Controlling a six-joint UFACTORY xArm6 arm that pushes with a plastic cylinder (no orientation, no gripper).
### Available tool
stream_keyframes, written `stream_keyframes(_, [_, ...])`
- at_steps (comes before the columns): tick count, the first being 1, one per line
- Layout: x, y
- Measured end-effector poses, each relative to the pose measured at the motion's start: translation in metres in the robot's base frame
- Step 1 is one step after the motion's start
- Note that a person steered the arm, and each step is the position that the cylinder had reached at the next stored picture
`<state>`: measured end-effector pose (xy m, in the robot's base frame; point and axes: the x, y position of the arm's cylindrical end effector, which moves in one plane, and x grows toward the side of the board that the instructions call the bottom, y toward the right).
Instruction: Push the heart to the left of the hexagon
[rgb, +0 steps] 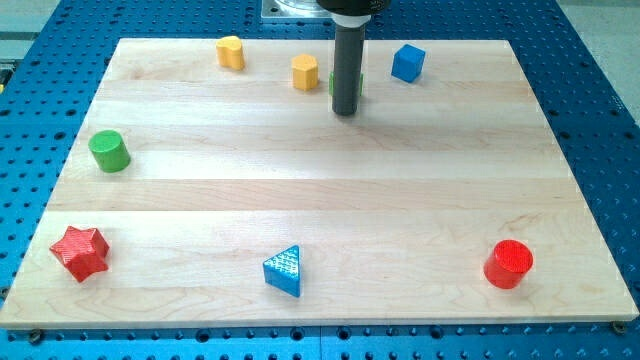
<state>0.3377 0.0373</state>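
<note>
A yellow heart (231, 51) lies near the board's top edge, left of centre. A yellow hexagon (305, 72) lies to its right and a little lower, with a gap between them. My tip (345, 112) rests on the board just right of and below the hexagon, not touching it. The rod hides most of a green block (333, 82) right behind it, whose shape I cannot make out.
A blue cube (407, 62) sits right of the rod near the top edge. A green cylinder (108, 150) is at the left. A red star (79, 252), a blue triangle (284, 270) and a red cylinder (509, 264) lie along the bottom of the wooden board (320, 190).
</note>
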Motion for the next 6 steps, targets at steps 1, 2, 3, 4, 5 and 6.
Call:
stream_keyframes(1, [0.021,-0.003])
stream_keyframes(2, [0.008,-0.033])
stream_keyframes(3, [0.004,-0.055])
stream_keyframes(4, [-0.005,-0.04])
stream_keyframes(5, [-0.015,-0.15])
stream_keyframes(6, [-0.047,-0.239])
